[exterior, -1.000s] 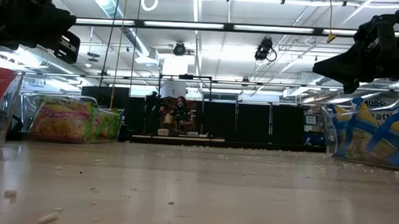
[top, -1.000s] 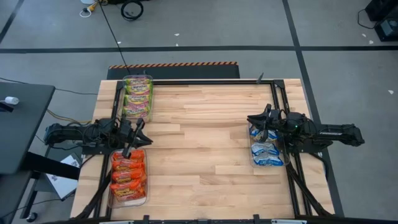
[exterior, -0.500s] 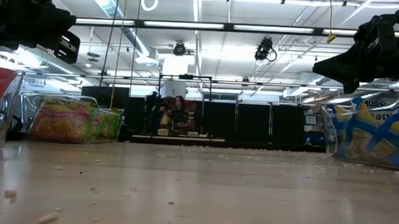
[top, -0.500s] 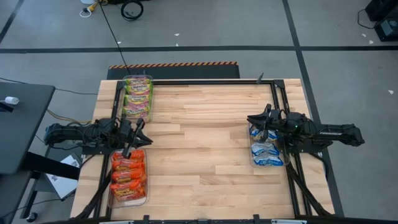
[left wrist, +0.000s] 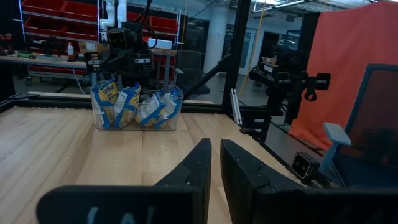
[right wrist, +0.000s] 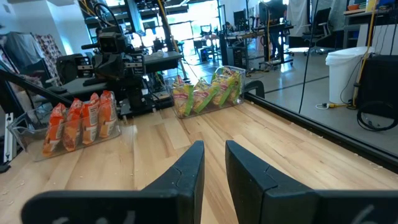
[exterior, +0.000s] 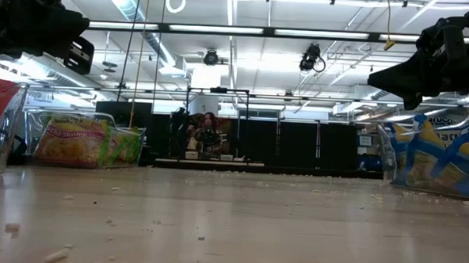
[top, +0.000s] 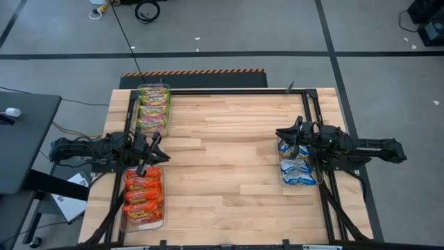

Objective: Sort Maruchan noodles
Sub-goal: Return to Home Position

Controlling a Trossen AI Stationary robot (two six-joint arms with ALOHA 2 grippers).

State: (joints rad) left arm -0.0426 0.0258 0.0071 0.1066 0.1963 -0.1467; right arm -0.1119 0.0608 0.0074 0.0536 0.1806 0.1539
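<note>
Fingers [left wrist: 193,168] of the left gripper [left wrist: 216,144] sit almost together, with only a slit between them and nothing in it. On the right gripper [right wrist: 214,144] the fingers [right wrist: 186,168] are the same, drawn in and empty. Neither has moved over the last second. Both arms stay folded back, the left at the left edge of the table [top: 229,153], just far of the orange packs [top: 142,198], the right at the right edge, above the blue packs [top: 297,168]. The 1 visible change is a person [exterior: 209,129] far behind the table, who has shifted slightly. Out from the grippers, the noodles all lie in 3 bins [top: 280,173]: orange near left, green packs [top: 154,107] far left, blue at the right. The wood between them carries no loose pack, only crumbs [exterior: 55,254]. With 0 packs left out and both arms still, the sorting looks finished, and the return to rest seems complete or very nearly so.
</note>
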